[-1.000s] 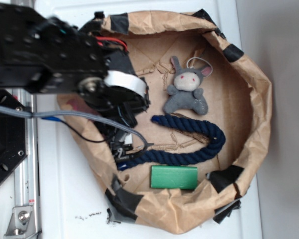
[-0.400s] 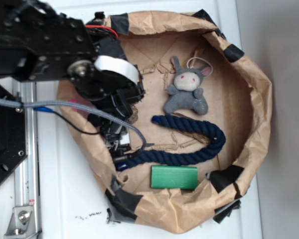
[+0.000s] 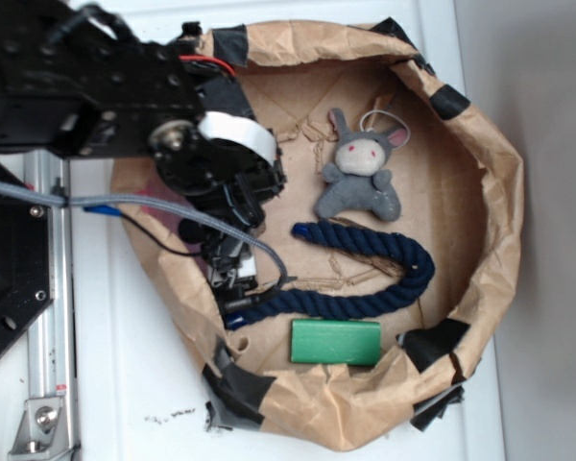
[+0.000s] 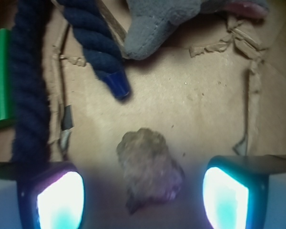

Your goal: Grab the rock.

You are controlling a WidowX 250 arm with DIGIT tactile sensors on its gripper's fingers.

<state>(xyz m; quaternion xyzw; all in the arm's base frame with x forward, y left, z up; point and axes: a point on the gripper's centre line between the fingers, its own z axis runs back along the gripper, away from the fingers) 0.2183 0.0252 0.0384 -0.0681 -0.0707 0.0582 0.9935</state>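
Inside the paper-walled tray, everything is placed here relative to the navy rope.

Setting: a cardboard floor ringed by a crumpled brown paper wall patched with black tape, on a white table.

Rope: the navy rope lies in a hairpin curve across the middle of the floor; in the wrist view one taped end points down toward the stone.

Rock: the rock, a small rough brown-grey lump, sits on the cardboard just below that rope end, apart from it. It shows only in the wrist view; in the exterior view the arm covers it.

Gripper: the gripper is spread wide, with the rock lying in the gap between its two glowing fingertips and touching neither. In the exterior view it hangs over the rope's left end.

Bunny: a grey plush bunny lies just above the rope's upper strand.

Block: a green rectangular block lies just below the rope's lower strand, close to the paper wall.

Arm: the black robot arm reaches in from the upper left of the rope.
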